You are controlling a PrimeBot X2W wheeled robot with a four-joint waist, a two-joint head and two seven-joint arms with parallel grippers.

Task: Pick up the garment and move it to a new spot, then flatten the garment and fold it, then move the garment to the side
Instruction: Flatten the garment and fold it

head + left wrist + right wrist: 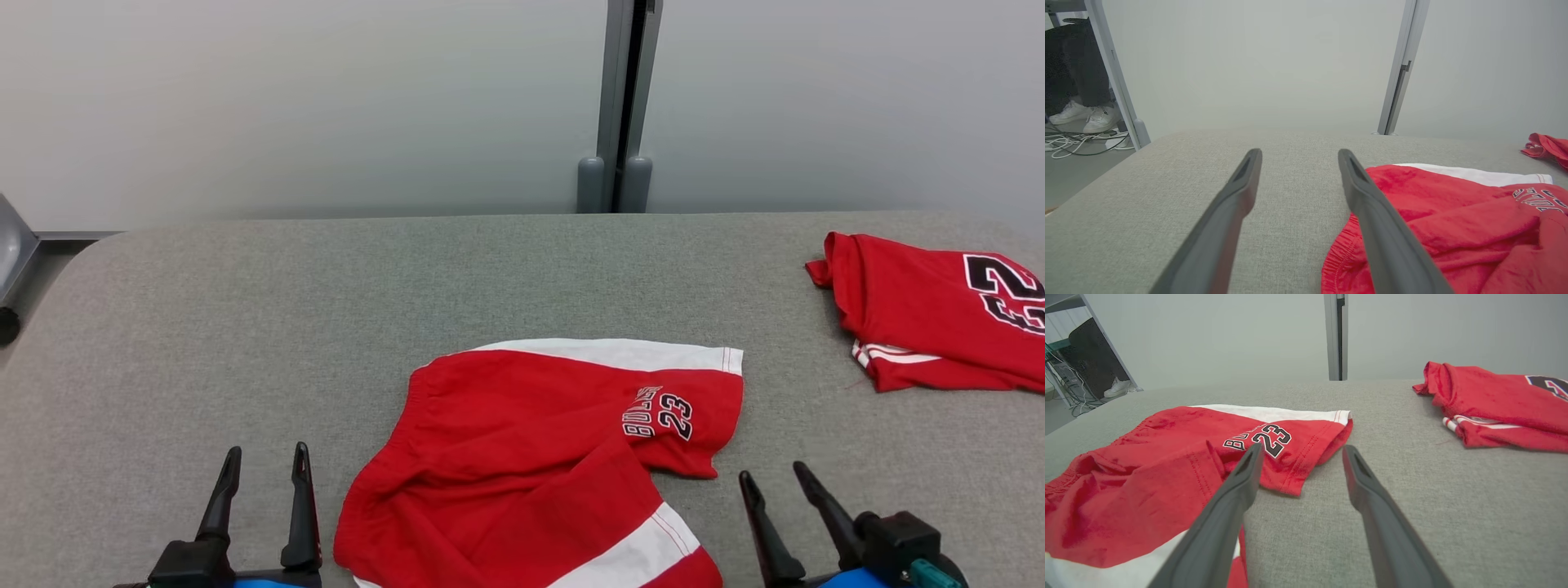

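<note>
The garment [539, 457] is a pair of red shorts with white side stripes and "BULLS 23" print, lying rumpled on the grey table [326, 310] near the front middle; one leg is folded over. It also appears as the garment [1453, 228] and the garment [1167, 477] in the wrist views. My left gripper [268, 462] stands open just left of the waistband, holding nothing. My right gripper [774, 477] is open to the right of the shorts' leg hem, empty too. The left gripper [1298, 157] and right gripper [1300, 453] both show spread fingers over bare cloth surface.
A folded red jersey [939, 318] lies at the table's far right. A grey post [624, 106] and pale wall stand behind the table. In the left wrist view a person's feet in white shoes [1086, 116] and cables [1077, 143] are on the floor beyond the left edge.
</note>
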